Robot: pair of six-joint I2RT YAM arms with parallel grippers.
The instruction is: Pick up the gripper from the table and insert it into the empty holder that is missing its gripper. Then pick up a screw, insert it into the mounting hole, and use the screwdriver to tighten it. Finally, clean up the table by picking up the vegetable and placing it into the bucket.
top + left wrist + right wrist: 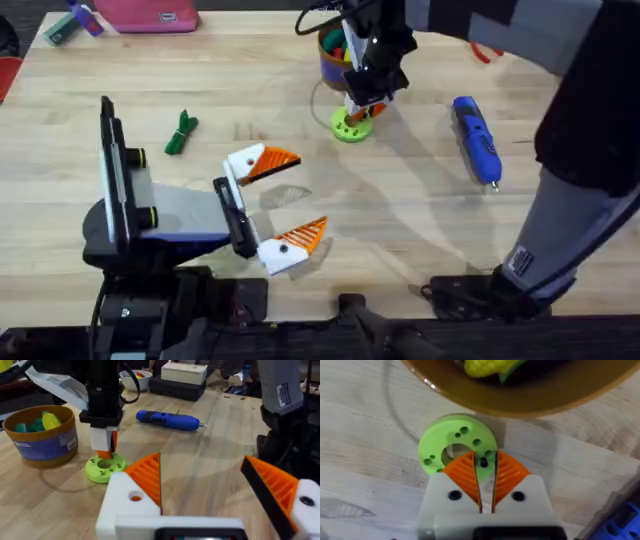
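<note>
The counter [420,230] is pale wood, and both my arms are over it. My right arm reaches across toward the middle of the far edge. My left arm lies low by the near edge on the left side.

My left gripper [308,195] is spread wide, its two orange-tipped white fingers well apart and holding nothing.

The bucket [45,445] stands near the far edge at about the middle, with toy food already inside. The screwdriver [476,140] lies flat toward the right edge. Its long axis runs from the far edge toward the near one, a little slanted, with the pale tip pointing at the near edge.

The green disc [348,126] with its holes sits just in front of the bucket. My right gripper [483,467] points straight down onto it. The orange pads [462,475] are drawn almost together, with a thin slit left between them. A small dark thing [483,462] sits at that slit; it may be a screw, but I cannot tell whether I have it pinched.

The vegetable [181,132] lies on the left half of the counter, well apart from everything else.

I judge I am at the screw-picking step. The screwdriver lies to the right of my right gripper, so the right arm is the nearer one for it. I would close across its barrel, not along it. The vegetable is closer to my left arm.
</note>
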